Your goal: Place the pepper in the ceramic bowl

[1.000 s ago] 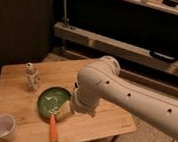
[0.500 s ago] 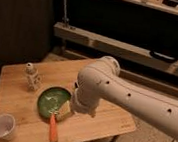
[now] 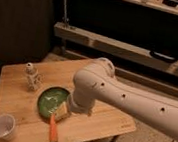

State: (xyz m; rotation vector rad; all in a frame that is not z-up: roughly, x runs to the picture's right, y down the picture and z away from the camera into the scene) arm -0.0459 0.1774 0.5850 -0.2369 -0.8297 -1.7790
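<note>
Unmoved since half a second ago: gripper [image 3: 61, 113] well above the ceramic bowl's [image 3: 47, 99] front-right rim, mid-desk [image 3: 102, 120], grip state impossible to tell, pepper [image 3: 53, 129] directly below it on the wood, stretching toward the front edge.

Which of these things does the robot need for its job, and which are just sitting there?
For the job: pepper, on the table just outside the bowl; ceramic bowl; gripper, well above the bowl's right rim.
Just lying about: white cup; small shaker figure.
</note>
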